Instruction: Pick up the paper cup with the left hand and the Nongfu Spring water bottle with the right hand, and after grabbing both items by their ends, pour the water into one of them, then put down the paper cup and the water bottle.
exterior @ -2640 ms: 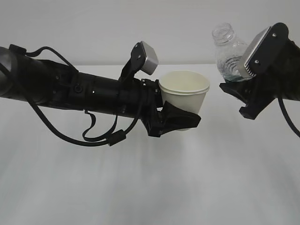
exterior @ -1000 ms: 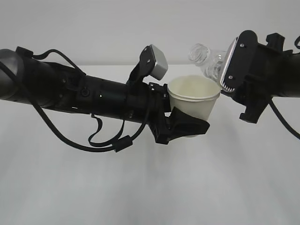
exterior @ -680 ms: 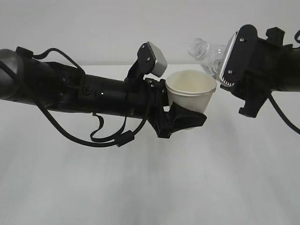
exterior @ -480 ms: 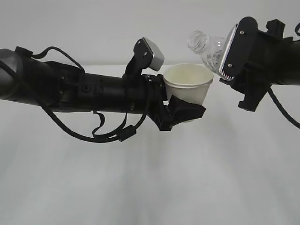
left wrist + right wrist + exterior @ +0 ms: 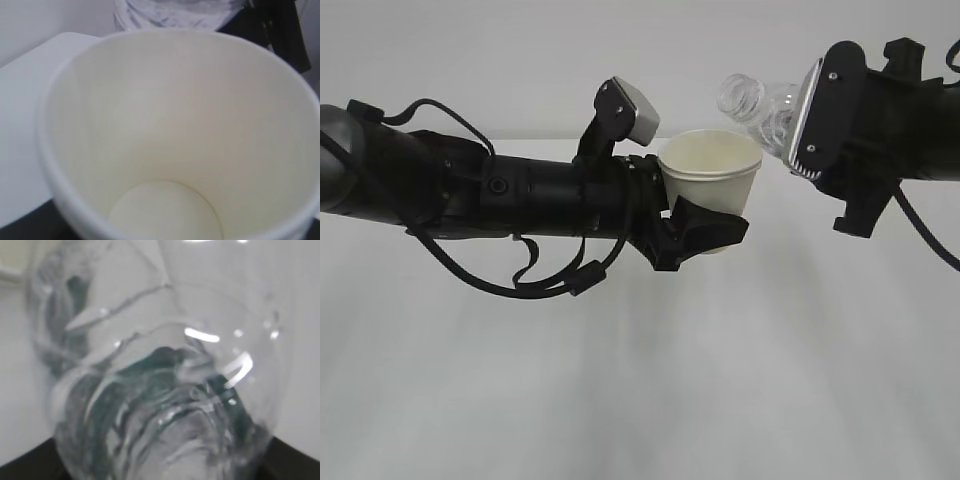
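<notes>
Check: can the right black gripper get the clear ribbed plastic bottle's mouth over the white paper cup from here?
Probably yes. The bottle, tilted in the right gripper, has its capless neck above the cup rim's right side, nothing between; the left gripper holds the cup upright.

Right gripper hides the bottle's lower body.

My left arm reaches in level from the left, its gripper near the middle of the scene, jaws clamped on the paper cup and keeping it upright above the table. My right gripper comes from the far right, higher up, wrist rolled leftward, gripping the tipped water bottle.
</notes>
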